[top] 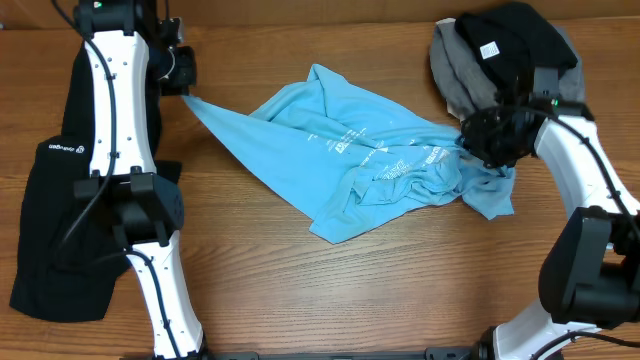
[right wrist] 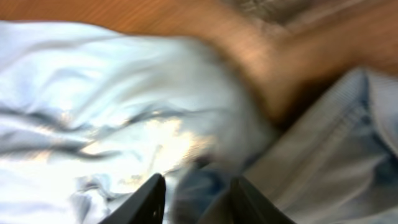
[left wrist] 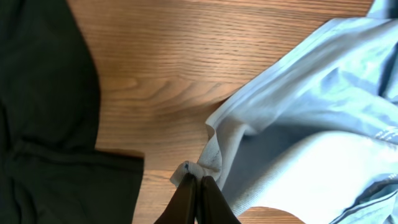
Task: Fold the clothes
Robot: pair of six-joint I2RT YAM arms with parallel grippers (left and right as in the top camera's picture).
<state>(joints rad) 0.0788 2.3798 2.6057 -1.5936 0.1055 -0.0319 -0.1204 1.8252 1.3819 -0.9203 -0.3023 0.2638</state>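
The light blue T-shirt (top: 355,150) lies crumpled across the middle of the wooden table, its print facing up. My left gripper (top: 186,92) is shut on a corner of the T-shirt (left wrist: 205,167) at the far left and holds it stretched out. My right gripper (top: 478,148) is open, low over the bunched right end of the T-shirt (right wrist: 124,112), with cloth between its fingers. A black garment (top: 55,210) with a small white logo lies flat at the left edge, partly under my left arm; it also shows in the left wrist view (left wrist: 43,112).
A pile of black and grey clothing (top: 500,50) with a white label sits at the back right corner, just behind my right gripper. Bare wooden table (top: 350,290) runs along the front.
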